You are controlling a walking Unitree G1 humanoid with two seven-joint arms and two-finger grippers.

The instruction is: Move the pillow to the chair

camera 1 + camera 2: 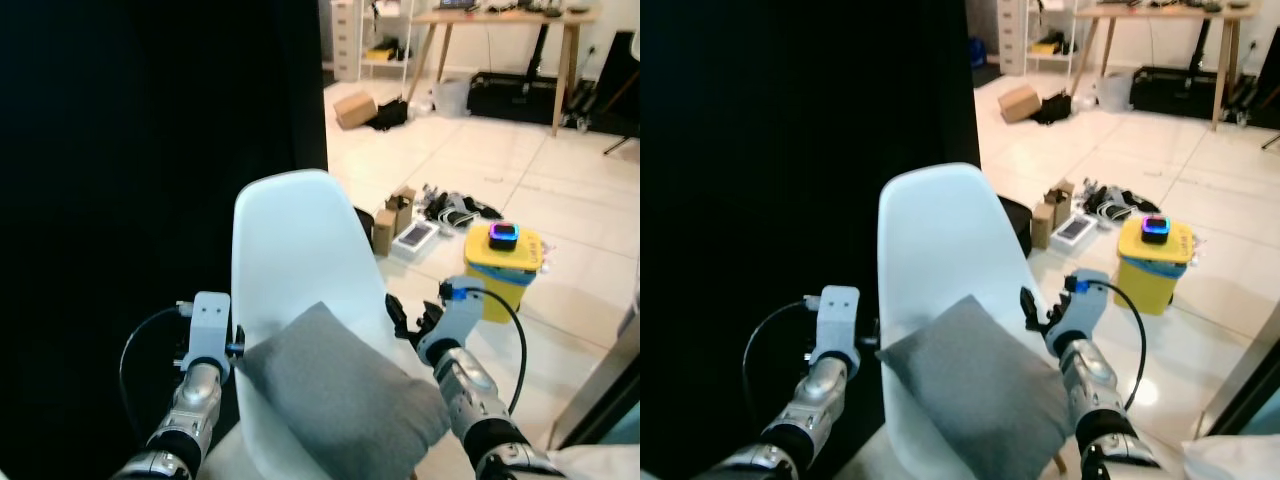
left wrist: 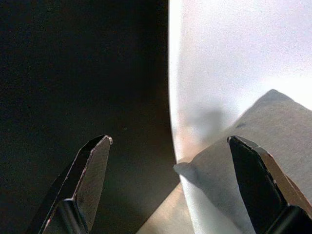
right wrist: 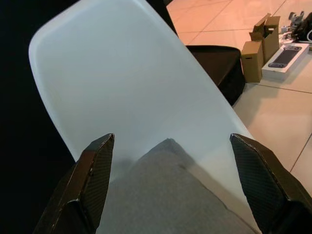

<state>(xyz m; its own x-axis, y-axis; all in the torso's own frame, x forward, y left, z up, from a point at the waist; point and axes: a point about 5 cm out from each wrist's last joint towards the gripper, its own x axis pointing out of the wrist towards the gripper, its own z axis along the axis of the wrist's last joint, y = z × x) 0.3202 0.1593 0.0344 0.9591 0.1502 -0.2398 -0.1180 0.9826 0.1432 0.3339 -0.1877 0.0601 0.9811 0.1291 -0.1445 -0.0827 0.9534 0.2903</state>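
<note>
Both grippers sat lowest in the head views, one at each side of the grey pillow [image 1: 340, 395]. From the left wrist view, the left gripper [image 2: 170, 180] had its two black fingers spread wide, one out over the dark backdrop [image 1: 150, 150] and the other over the pillow's corner, closed on nothing. From the right wrist view, the right gripper [image 3: 170, 183] was spread equally wide, its fingers flanking the pillow's upper corner with the chair's back between them; whether either tip grazed the fabric could not be told.

Outward from them, the pillow lay on the seat of the white chair [image 1: 290, 250], tilted, its upper corner leaning against the backrest. By that lie the placing looked all but done, and the step in hand was probably the release and retreat. To do it well, both arms should draw straight back and slightly up, fingers kept apart, so no tip snags the cover and drags the pillow off the seat's front edge.

Farther off on the tiled floor [image 1: 560, 200] stood a yellow bin [image 1: 503, 265], with small cardboard boxes [image 1: 392, 220] just beside the chair.
</note>
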